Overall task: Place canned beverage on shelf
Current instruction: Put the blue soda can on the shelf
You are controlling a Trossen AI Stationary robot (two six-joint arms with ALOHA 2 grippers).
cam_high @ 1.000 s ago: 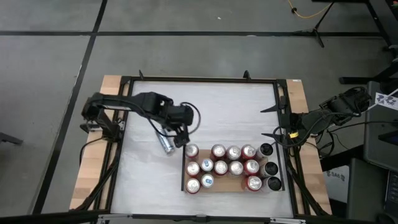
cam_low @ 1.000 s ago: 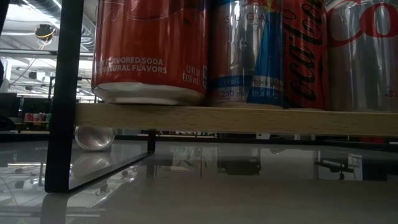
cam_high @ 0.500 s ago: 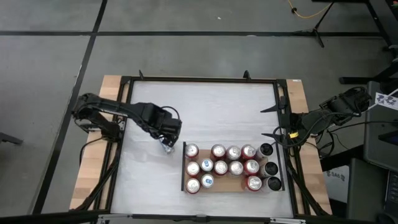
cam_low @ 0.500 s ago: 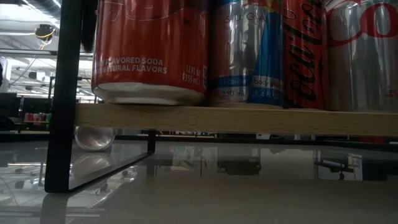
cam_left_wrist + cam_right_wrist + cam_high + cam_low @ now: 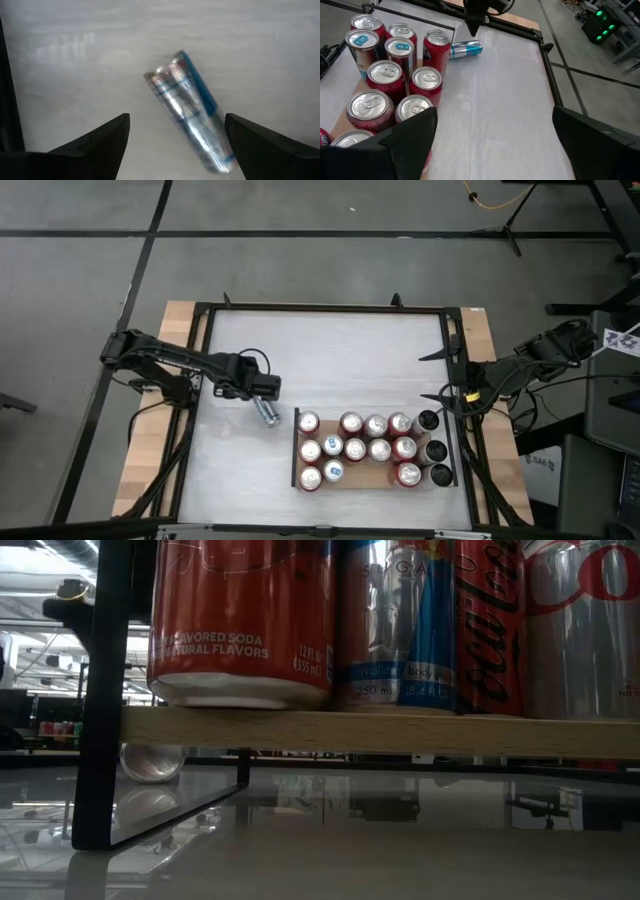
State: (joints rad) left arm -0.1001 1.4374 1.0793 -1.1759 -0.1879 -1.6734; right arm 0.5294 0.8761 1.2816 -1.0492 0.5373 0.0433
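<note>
can: lying on its side on the white table [image 5: 330,355], centre-left of the high view [image 5: 268,412], just beside the shelf's left end, not on it
can axis: slanted, one end toward upper left of the high view, the other toward lower right and the shelf's corner
left gripper: [image 5: 268,387] just above the can in the high view, jaws spread wide, holding nothing; the wrist view shows the can [image 5: 189,111] ahead between its fingers [image 5: 92,142], apart from both
nearer arm: left, by far
right gripper: [image 5: 452,395] waits at the table's right edge, jaws wide, empty
shelf: [image 5: 355,478] lower centre of the high view, crowded with upright cans [image 5: 354,448]
writing: low view reads "FLAVORED SODA", "NATURAL FLAVORS", "12 FL OZ (355 mL)" on a red can [image 5: 240,625]; "250 ml" on a blue-silver one [image 5: 400,620]; Coca-Cola script beside it
fallen can's label: blue and silver, writing too blurred to read
</note>
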